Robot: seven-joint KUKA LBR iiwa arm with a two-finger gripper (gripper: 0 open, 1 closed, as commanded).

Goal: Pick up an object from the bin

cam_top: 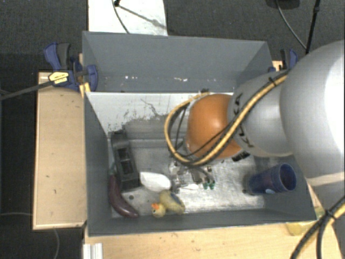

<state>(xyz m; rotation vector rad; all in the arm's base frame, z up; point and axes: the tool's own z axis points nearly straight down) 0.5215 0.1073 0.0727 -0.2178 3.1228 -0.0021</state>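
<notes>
Tool poised low in the grey bin, just right of a white rounded object, probably placed to grip it, though its opening cannot be told; yellow toy duck just below that object, blue cup well right.

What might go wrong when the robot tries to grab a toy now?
1. The gripper sits close beside the white lump and near the yellow duck. Coming down, it might shove one away instead of catching it, or snag both.
2. The blue cup at the right seems to lie on its side, so a bump might roll it.
</notes>
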